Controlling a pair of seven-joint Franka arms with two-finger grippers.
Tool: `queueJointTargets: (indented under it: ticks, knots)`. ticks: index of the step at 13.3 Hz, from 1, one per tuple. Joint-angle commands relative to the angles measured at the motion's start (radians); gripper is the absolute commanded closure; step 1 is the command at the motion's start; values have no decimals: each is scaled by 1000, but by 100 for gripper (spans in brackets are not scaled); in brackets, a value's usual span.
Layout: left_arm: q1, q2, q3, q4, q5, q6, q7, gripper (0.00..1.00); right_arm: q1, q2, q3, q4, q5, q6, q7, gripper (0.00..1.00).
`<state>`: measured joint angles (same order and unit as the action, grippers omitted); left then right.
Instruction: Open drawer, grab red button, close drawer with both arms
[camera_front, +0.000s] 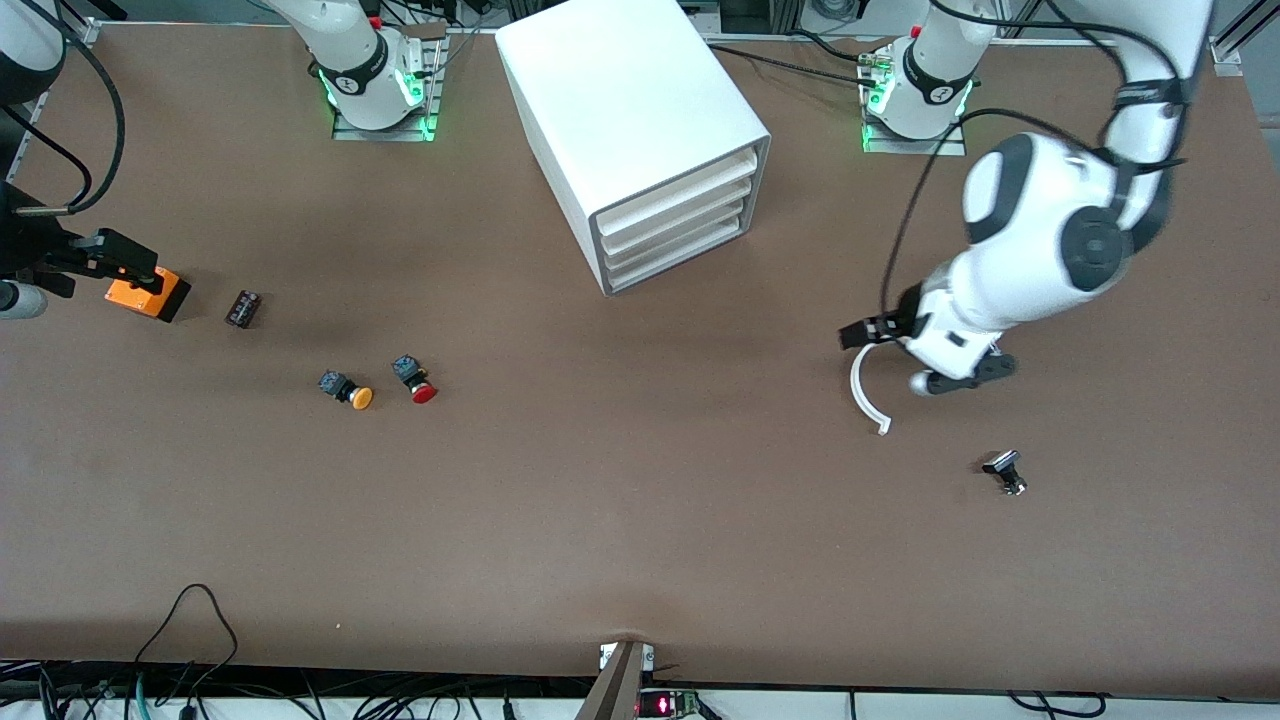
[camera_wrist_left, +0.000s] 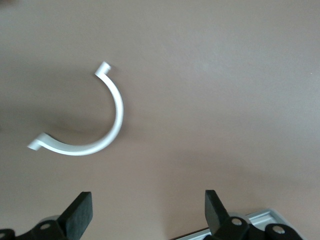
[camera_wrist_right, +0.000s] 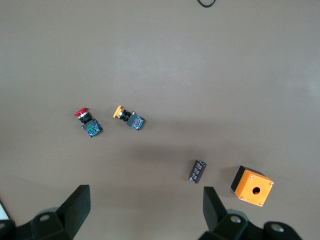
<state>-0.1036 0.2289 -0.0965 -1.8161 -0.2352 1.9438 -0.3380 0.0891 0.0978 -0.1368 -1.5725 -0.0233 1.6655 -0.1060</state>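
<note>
Where my front view takes in the matte brown table (camera_front: 640, 520), the white cabinet (camera_front: 640, 130) shows three smooth, shallow drawers (camera_front: 672, 228), all shut, and the red-capped button (camera_front: 415, 381) lies on its side beside the orange-capped button (camera_front: 347, 389), cap toward the camera. My left wrist view shows the left gripper (camera_wrist_left: 147, 212) spread wide, empty, above a curved white plastic piece (camera_wrist_left: 100, 130). My right wrist view shows the right gripper (camera_wrist_right: 145, 210) likewise apart, empty, over the orange box (camera_wrist_right: 252, 186).
</note>
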Motion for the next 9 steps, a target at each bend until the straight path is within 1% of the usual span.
queueJointTargets:
  ticks: [1, 4, 7, 9]
  knots:
    - [-2, -22, 87, 104, 51, -159, 176, 1, -11, 0, 3, 8, 3, -1, -20, 0]
    - [12, -51, 92, 198, 206, -282, 197, 1, -9, 0, 3, 8, 3, -1, -20, 0]
    - [41, -83, 92, 208, 217, -318, 234, 1, -11, 2, 3, 8, 5, -10, -21, 0]
    - [56, -85, 92, 230, 217, -328, 234, 1, -9, 2, 3, 6, 5, -15, -20, 0]
